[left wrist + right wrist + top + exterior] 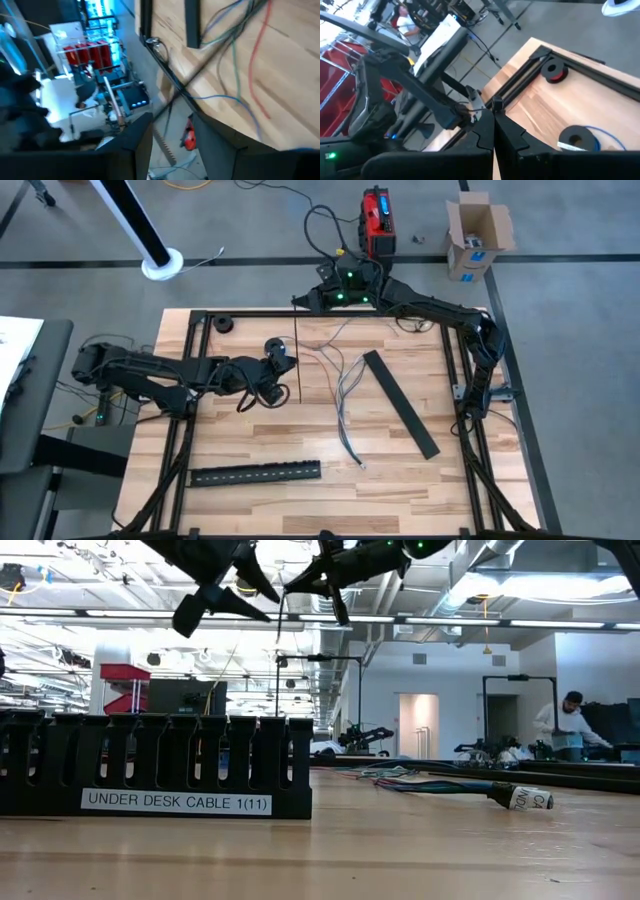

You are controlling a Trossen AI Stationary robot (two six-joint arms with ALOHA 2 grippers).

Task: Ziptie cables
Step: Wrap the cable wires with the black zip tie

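1. Cables [345,395] lie loose and fanned out mid-table, beside the diagonal black strip [400,403]; no tie around them that I can see.
2. Right gripper [300,301] raised at the table's far edge, jaws clenched on a thin dark strand [298,350], probably the ziptie.
3. Left gripper [272,395] raised near the blue tape roll [279,350], jaws released, empty.
4. Judgement: early stage, bundling and cinching all left.

Bare wood front right; cables [345,395] between strips [400,402] block centre.
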